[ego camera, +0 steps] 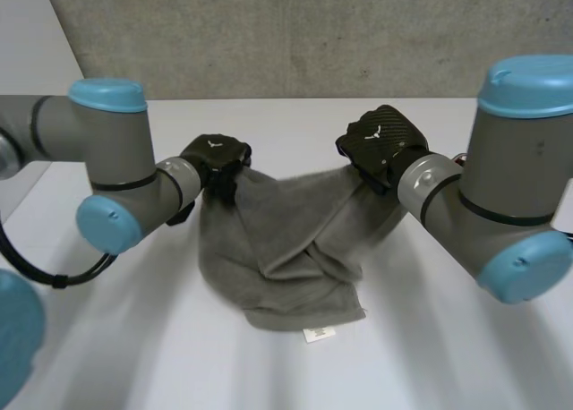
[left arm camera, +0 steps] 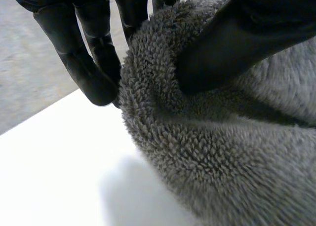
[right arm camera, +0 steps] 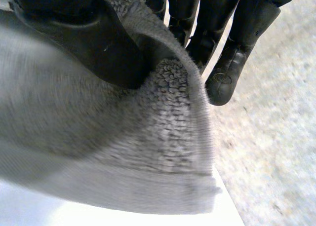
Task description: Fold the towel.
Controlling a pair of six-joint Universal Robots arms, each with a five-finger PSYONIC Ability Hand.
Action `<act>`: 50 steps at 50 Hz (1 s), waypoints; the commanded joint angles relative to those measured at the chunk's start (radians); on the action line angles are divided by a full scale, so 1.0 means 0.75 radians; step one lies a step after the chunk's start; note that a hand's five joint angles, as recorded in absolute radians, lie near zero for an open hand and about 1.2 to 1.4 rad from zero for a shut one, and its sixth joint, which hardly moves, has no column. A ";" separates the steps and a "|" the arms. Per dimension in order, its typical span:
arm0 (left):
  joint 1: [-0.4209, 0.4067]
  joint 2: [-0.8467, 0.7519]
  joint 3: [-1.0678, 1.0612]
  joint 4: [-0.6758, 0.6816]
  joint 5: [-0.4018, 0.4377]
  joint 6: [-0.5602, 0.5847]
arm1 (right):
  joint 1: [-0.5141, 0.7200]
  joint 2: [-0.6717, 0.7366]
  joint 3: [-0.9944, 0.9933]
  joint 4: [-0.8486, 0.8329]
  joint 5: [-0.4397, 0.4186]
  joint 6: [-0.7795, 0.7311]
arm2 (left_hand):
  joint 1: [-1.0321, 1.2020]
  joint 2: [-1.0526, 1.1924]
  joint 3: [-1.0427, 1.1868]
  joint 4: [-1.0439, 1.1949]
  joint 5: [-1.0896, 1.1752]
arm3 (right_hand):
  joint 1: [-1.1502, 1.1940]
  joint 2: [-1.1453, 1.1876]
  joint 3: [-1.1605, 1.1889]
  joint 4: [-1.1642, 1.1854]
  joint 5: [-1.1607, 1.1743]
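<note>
A grey terry towel (ego camera: pixel 286 249) hangs between my two hands above the white table (ego camera: pixel 134 338), its lower part sagging in folds onto the table, a small white label at its near edge. My left hand (ego camera: pixel 215 159) pinches the towel's far left corner; in the left wrist view the thumb (left arm camera: pixel 237 38) presses the towel (left arm camera: pixel 212 152) against the fingers (left arm camera: pixel 94 63). My right hand (ego camera: pixel 380 141) grips the far right corner. Seen from the right wrist, the thumb (right arm camera: pixel 89 38) clamps the towel (right arm camera: pixel 108 147) against the fingers (right arm camera: pixel 232 53).
A grey concrete wall (ego camera: pixel 295 34) rises behind the table's far edge. Both arms (ego camera: pixel 107 159) reach in from the sides, elbows low over the table.
</note>
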 commanded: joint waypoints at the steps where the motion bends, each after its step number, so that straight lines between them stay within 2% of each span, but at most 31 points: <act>1: -0.002 -0.119 0.289 -0.141 -0.150 0.013 | -0.015 0.084 -0.067 -0.103 0.142 -0.001 | -1.659 -1.894 -1.880 -1.840 -2.086 | 0.096 0.110 0.087 0.086 0.072; 3: -0.006 -0.105 0.289 -0.153 -0.152 0.011 | -0.020 0.084 -0.061 -0.137 0.158 -0.003 | -1.587 -1.823 -1.808 -1.768 -2.015 | 0.096 0.110 0.087 0.086 0.072; 6: -0.029 -0.043 0.269 -0.163 -0.160 0.003 | -0.032 0.082 -0.054 -0.207 0.189 -0.003 | -1.658 -1.893 -1.879 -1.838 -2.085 | 0.096 0.110 0.087 0.086 0.072; 11: -0.063 0.157 0.073 -0.159 -0.174 -0.100 | -0.118 0.084 -0.063 -0.291 0.205 -0.018 | -1.654 -1.889 -1.875 -1.835 -2.081 | 0.096 0.110 0.087 0.086 0.072; 15: -0.084 0.265 -0.056 -0.126 -0.174 -0.116 | -0.140 0.094 -0.069 -0.291 0.205 -0.028 | -1.622 -1.858 -1.844 -1.803 -2.050 | 0.096 0.110 0.087 0.086 0.072; 20: -0.156 0.398 -0.279 -0.028 -0.178 -0.116 | -0.187 0.135 -0.075 -0.293 0.205 -0.075 | -1.575 -1.811 -1.797 -1.756 -2.003 | 0.096 0.110 0.087 0.086 0.072; 28: -0.307 0.623 -0.784 0.229 -0.287 -0.096 | -0.306 0.158 -0.124 -0.295 0.209 -0.163 | -1.438 -1.674 -1.660 -1.619 -1.866 | 0.096 0.110 0.087 0.086 0.072; 36: -0.450 0.607 -0.889 0.348 -0.307 -0.092 | -0.353 0.176 -0.112 -0.262 0.205 -0.181 | -1.438 -1.674 -1.660 -1.619 -1.866 | 0.096 0.110 0.087 0.086 0.072; 42: -0.468 0.493 -0.823 0.346 -0.356 -0.094 | -0.345 0.174 -0.077 -0.252 0.199 -0.181 | -1.399 -1.635 -1.621 -1.580 -1.827 | 0.096 0.110 0.087 0.086 0.072; 44: -0.481 0.444 -0.803 0.328 -0.419 -0.092 | -0.345 0.168 -0.069 -0.252 0.197 -0.185 | -1.368 -1.603 -1.589 -1.549 -1.795 | 0.096 0.110 0.087 0.086 0.072; 47: -0.511 0.421 -0.811 0.303 -0.456 -0.096 | -0.355 0.168 -0.073 -0.252 0.197 -0.191 | -1.368 -1.603 -1.589 -1.549 -1.795 | 0.096 0.110 0.087 0.086 0.072; 50: -0.520 0.419 -0.823 0.301 -0.454 -0.104 | -0.357 0.168 -0.077 -0.252 0.197 -0.202 | -1.372 -1.607 -1.593 -1.553 -1.799 | 0.096 0.110 0.087 0.086 0.072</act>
